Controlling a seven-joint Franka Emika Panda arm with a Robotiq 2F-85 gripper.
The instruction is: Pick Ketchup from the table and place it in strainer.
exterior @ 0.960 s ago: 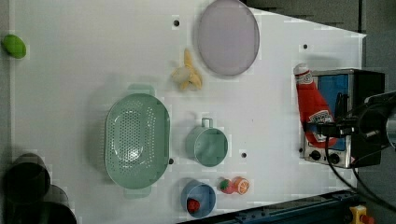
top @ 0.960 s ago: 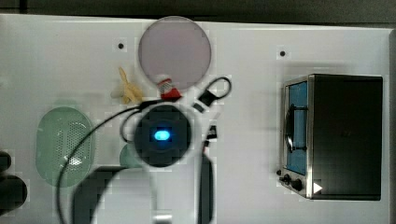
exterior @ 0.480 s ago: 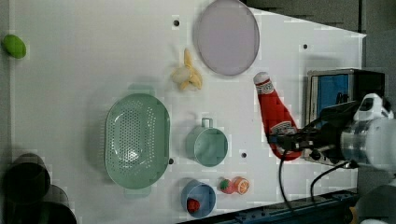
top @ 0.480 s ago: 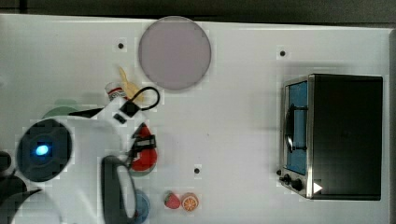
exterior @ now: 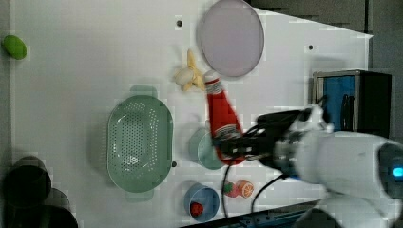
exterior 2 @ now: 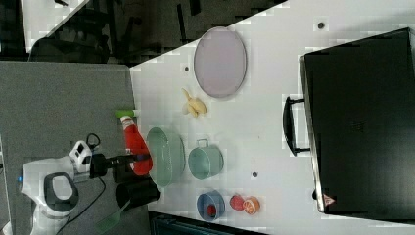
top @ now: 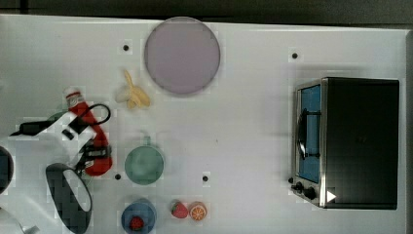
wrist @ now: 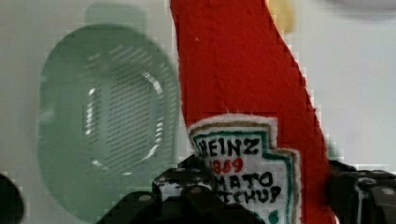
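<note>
Strainer (exterior: 139, 142) bowl unoccupied, open from above. Green cup (exterior: 205, 149) just beside, on the left view's right; banana (exterior: 190, 78) above that. Dark cylinders (exterior: 28, 190) crowding the left view's lower left corner. Bare surface (exterior: 85, 57) above strainer in left view. Ketchup (exterior: 224, 118) clamped in hand (exterior: 233, 145), aloft over the cup.

1 ketchup bottle (exterior: 223, 114) | 1 strainer (exterior: 139, 142) | 1 plate (top: 182, 54) | 1 cup (top: 143, 165) | 1 banana (top: 131, 93) | 1 toaster oven (top: 348, 141) showing
</note>
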